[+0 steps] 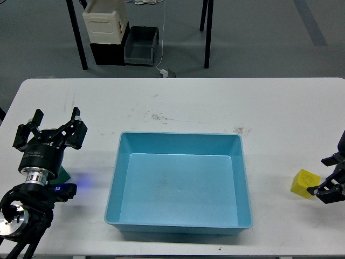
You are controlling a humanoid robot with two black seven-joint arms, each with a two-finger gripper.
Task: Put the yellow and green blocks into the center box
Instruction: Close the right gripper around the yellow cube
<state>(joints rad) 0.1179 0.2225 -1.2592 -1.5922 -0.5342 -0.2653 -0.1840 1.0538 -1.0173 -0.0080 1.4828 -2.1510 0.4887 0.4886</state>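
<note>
The yellow block (302, 183) lies on the white table at the right, apart from the blue center box (180, 141). My right gripper (326, 177) is open right beside the yellow block, on its right side, low over the table. A small piece of the green block (65, 175) shows on the table at the left, mostly hidden under my left arm. My left gripper (52, 127) is open and empty above it. The box holds nothing.
The table's front edge runs close below the box and both arms. Beyond the far edge, on the floor, stand a white container (105, 21) and a dark bin (141, 45) between black table legs.
</note>
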